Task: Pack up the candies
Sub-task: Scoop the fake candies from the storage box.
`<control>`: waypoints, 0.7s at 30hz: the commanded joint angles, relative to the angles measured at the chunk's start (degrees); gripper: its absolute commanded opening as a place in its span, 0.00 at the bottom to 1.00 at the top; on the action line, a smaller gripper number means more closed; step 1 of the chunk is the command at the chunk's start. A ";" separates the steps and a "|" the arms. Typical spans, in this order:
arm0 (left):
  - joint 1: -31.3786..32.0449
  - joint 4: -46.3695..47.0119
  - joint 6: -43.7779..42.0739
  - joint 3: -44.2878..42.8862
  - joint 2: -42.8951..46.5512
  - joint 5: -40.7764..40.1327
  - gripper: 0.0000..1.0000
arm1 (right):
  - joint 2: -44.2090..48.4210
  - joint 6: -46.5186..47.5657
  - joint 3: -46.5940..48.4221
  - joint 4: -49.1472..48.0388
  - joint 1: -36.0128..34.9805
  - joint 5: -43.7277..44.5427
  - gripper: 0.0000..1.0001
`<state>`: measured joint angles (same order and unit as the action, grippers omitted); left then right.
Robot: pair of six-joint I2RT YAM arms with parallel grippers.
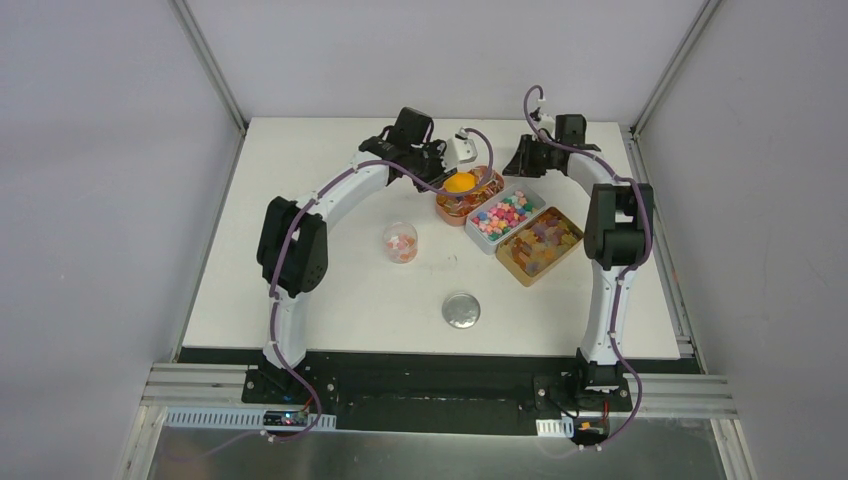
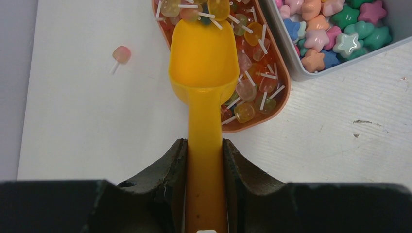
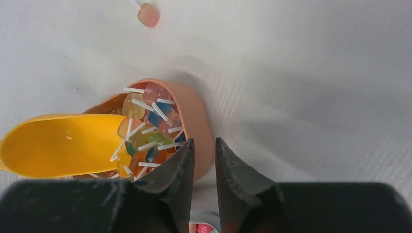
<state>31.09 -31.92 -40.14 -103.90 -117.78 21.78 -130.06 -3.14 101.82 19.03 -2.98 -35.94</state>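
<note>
The left tool (image 2: 205,143) is clamped on the handle of the orange scoop (image 2: 204,53). The scoop's bowl is empty and its lip lies among the small lollipops (image 2: 252,87) in the peach tray (image 2: 287,90). The right tool (image 3: 204,143) stands at the far right end of this tray, one finger inside the rim and one outside, with a narrow gap between them. It does not yet pinch the wall.

The candies lie in three trays side by side, right of centre on the far half of the worktop (image 2: 97,121):
- The lollipops are in the peach tray.
- The star-shaped candies (image 2: 335,29) are in the grey tray (image 2: 350,59) just beside it.
- The amber gummies (image 1: 540,245) are in the brown tray (image 1: 557,261), nearer and more to the right.

A few sweets are in the clear cup (image 1: 400,242) to the left, and one loose lollipop (image 2: 120,54) lies on the worktop.

To scoop well, the right tool should probably grip the tray wall firmly first, so the tray does not slide when pushed. The scoop should then go in low and flat under the sweets, along the length of the tray. A small load seems wiser, because the sticks tangle and may drag other lollipops over the rim. After that the scoop should rise level and tip only when it is over the cup.

No brand, label or writing can be read anywhere.
</note>
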 commanded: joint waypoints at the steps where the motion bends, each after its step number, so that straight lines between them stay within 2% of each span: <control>1: 0.46 1.77 -1.18 0.73 0.49 1.42 0.00 | -0.71 -0.30 -0.59 -2.59 0.15 -1.34 0.25; 21: 0.37 5.97 0.30 6.74 2.87 -1.32 0.00 | -0.02 -2.01 -2.44 -4.19 0.21 -1.51 0.23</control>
<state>31.05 -27.33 -39.83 -98.39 -117.60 19.88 -130.08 -4.86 99.59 16.53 -2.85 -36.21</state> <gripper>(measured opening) 0.274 0.227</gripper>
